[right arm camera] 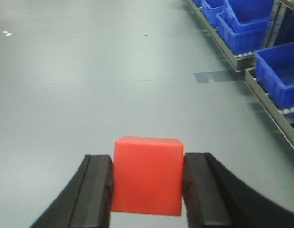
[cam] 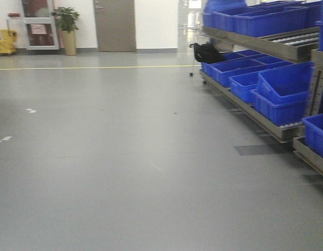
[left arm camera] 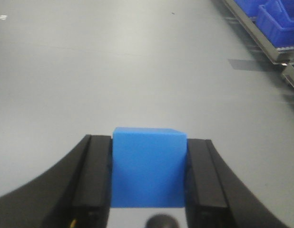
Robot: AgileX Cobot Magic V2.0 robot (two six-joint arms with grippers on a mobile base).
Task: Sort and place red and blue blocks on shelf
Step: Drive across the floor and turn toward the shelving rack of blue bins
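A plain blue block (left arm camera: 149, 166) is clamped between the black fingers of my left gripper (left arm camera: 149, 142), held above the grey floor. A plain red block (right arm camera: 147, 173) sits squeezed in my right gripper (right arm camera: 147, 159) the same way. The shelf (cam: 271, 47), a steel tiered rack with big blue ribbed bins (cam: 279, 91), runs along the right side in the front view. In both wrist views the shelf's low tier (right arm camera: 261, 57) lies ahead and to the right, well apart from both blocks. Neither gripper shows in the front view.
Smooth grey floor (cam: 125, 157) stretches ahead, crossed by a yellow line (cam: 93, 67) far off. A black bag (cam: 207, 52) rests by the shelf's far end. A potted plant (cam: 67, 29), a door (cam: 114, 25) and a yellow cart (cam: 4, 43) stand at the back wall.
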